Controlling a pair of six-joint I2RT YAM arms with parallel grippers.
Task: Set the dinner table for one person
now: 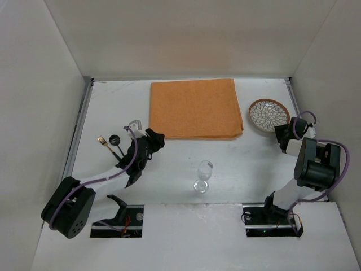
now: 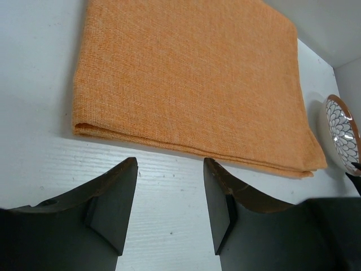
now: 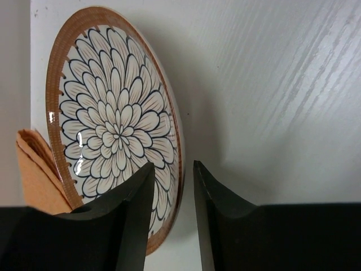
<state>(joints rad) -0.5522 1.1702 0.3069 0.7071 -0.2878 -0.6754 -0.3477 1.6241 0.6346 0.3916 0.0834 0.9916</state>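
Here the right tool (image 3: pixel 174 165) straddles the rim of the plate (image 3: pixel 113 113).

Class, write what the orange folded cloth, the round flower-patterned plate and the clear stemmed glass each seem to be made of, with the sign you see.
Orange folded cloth: woven fabric, matte; a coarse weave shows, perhaps linen or cotton.
Round flower-patterned plate: likely glazed ceramic; glossy highlights over a painted pattern, brown rim.
Clear stemmed glass: glass or clear plastic; see-through, small in view.
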